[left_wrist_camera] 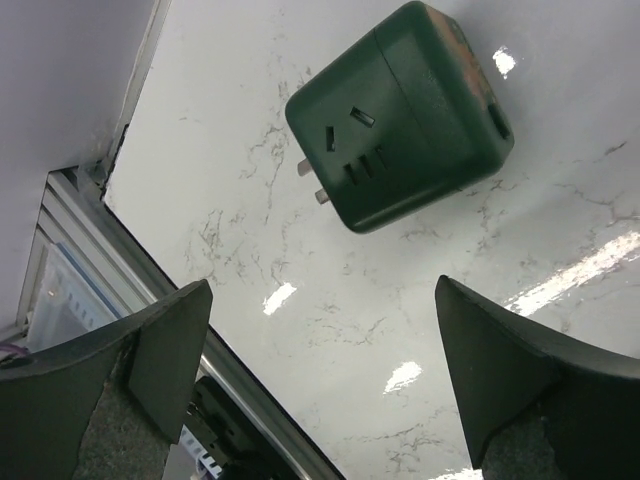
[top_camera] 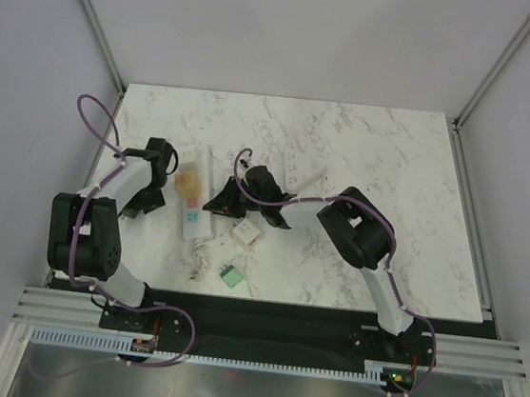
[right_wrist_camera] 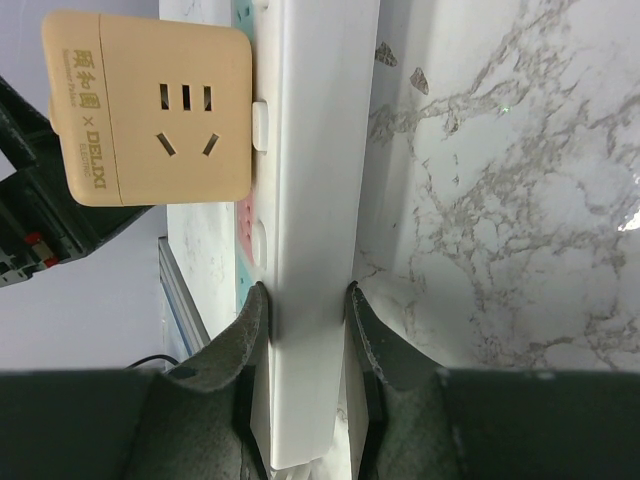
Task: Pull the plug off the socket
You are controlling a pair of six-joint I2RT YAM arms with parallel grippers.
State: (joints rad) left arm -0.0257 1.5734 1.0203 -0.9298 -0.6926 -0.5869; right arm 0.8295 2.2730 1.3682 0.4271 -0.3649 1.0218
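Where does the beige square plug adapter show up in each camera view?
Top external: beige square plug adapter left of centre, on the long white power strip.
Left wrist: not in view.
Right wrist: upper left, on that strip.
Shared landmark: white marble tabletop.

marble table (top_camera: pixel 392 175) | on it: socket (top_camera: pixel 192 217); green adapter (top_camera: pixel 229 276); white cube (top_camera: pixel 247 234)

- the right gripper (right_wrist_camera: pixel 307 300) is clamped on the long white plastic power strip (right_wrist_camera: pixel 315 200), with its dark fingers (right_wrist_camera: pixel 225 370) pressed against its socket face and back
- a boxy beige plastic plug adapter (right_wrist_camera: pixel 150 105) with DELIXI lettering sticks out of the strip's face, top left
- pink and teal patches (right_wrist_camera: pixel 244 215) peek along that face
- white marble tabletop (right_wrist_camera: pixel 500 200) on the right
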